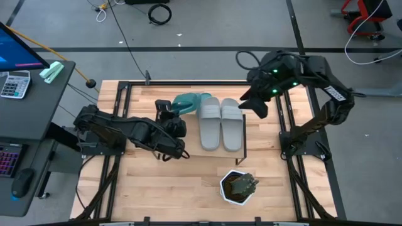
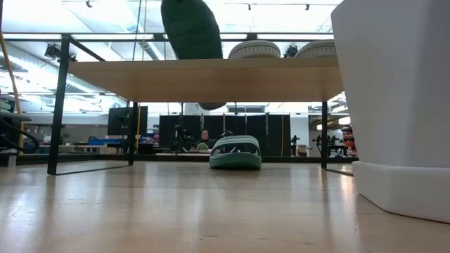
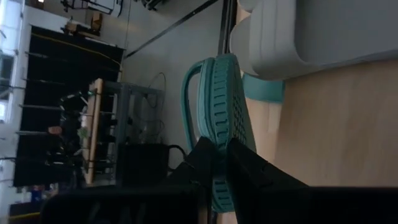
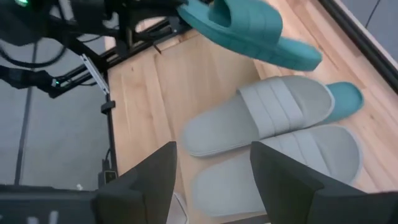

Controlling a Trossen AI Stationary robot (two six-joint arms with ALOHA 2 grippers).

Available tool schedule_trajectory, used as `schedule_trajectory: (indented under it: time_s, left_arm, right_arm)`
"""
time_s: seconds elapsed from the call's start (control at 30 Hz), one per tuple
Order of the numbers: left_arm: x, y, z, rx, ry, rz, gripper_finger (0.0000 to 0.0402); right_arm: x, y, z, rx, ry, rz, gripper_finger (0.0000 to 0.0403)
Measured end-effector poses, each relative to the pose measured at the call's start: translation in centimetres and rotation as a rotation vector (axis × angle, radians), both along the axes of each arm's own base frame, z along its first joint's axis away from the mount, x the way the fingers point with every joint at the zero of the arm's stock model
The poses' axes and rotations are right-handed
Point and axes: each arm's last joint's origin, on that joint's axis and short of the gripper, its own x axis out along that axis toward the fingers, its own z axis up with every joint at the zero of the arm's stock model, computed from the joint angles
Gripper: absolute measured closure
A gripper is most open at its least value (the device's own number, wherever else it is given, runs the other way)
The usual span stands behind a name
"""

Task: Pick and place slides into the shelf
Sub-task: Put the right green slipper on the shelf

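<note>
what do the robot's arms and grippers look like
Both arms are dark, nearly black, built of chunky jointed segments. The left arm has small green lights and a white label. The right arm has small green lights near its wrist and a white label on one link. The right gripper has two flat, matte black fingers.

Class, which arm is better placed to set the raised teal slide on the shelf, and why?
Left. Its gripper is shut on the teal slide, held over the shelf beside the grey slides. The right gripper is open, holding nothing.
</note>
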Motion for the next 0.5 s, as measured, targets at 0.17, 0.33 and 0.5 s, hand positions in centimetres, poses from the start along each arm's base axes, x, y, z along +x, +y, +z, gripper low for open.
schedule_trajectory:
  time_s: [0.17, 0.33, 0.5]
  left_arm:
    - [0.2, -0.3, -0.8, -0.024, 0.037, 0.010, 0.0370]
    - [-0.6, -0.1, -0.9, -0.032, 0.051, 0.054, 0.0370]
    - [-0.7, -0.5, -0.8, -0.043, 0.030, 0.053, 0.0370]
  right_arm:
    - [-1.6, 0.3, 0.8, -0.013, -0.038, -0.017, 0.0191]
    - [-2.8, 0.5, 1.4, -0.017, -0.065, -0.027, 0.0191]
    - [-3.2, 0.5, 1.6, -0.033, -0.074, -0.043, 0.0191]
